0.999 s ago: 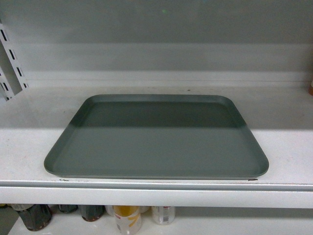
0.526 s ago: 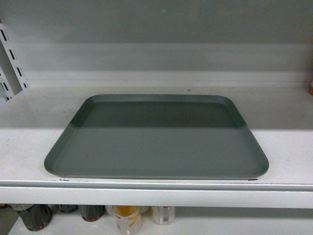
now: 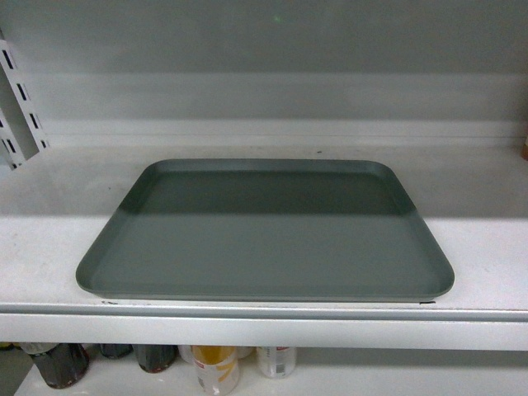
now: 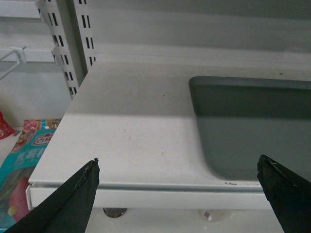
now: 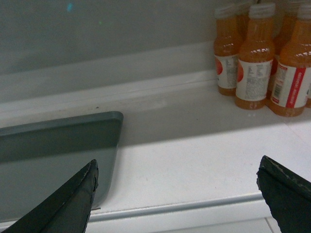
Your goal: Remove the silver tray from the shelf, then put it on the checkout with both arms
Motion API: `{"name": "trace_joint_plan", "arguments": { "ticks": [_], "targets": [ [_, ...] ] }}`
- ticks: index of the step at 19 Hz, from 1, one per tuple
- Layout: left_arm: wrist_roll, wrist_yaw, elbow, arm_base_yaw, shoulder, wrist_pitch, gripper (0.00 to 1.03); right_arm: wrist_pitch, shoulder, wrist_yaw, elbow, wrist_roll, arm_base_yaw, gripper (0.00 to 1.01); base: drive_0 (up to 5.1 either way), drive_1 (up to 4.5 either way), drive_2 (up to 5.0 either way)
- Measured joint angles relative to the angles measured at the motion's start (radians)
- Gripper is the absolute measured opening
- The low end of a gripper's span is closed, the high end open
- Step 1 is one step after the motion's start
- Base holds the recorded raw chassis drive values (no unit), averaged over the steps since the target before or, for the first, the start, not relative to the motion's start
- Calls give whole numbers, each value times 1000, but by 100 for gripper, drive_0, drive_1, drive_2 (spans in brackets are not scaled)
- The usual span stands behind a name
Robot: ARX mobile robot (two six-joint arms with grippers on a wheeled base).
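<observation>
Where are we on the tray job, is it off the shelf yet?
Nothing done yet: the silver tray lies flat on the shelf. In hand: the left gripper and right gripper are open in front of its two ends, touching nothing. Left: grasp, lift off, carry to the checkout, which is out of view.

Setting: a retail shop aisle. Evidence: white metal shelf boards (image 3: 264, 326) hung on slotted uprights (image 4: 65, 46), rows of identical labelled orange drink bottles (image 5: 255, 58) stocked at the back panel, further bottles (image 3: 216, 367) on the tier below, packaged snacks (image 4: 29, 150) on the adjacent bay
</observation>
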Motion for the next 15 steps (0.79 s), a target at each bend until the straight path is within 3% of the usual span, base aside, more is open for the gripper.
{"name": "trace_joint_plan", "arguments": {
  "ticks": [4, 7, 11, 15],
  "targets": [
    [6, 53, 45, -16, 371, 312, 98, 397, 441, -30, 58, -61, 33, 98, 0, 0, 0],
    [25, 74, 130, -18, 732, 572, 98, 616, 768, -56, 142, -99, 35, 98, 0, 0, 0],
    [37, 85, 230, -28, 1057, 673, 98, 751, 1110, -105, 254, -137, 34, 98, 0, 0, 0],
    [53, 68, 309, -87, 1169, 679, 98, 816, 1292, -105, 346, -169, 71, 98, 0, 0, 0]
  ]
}}
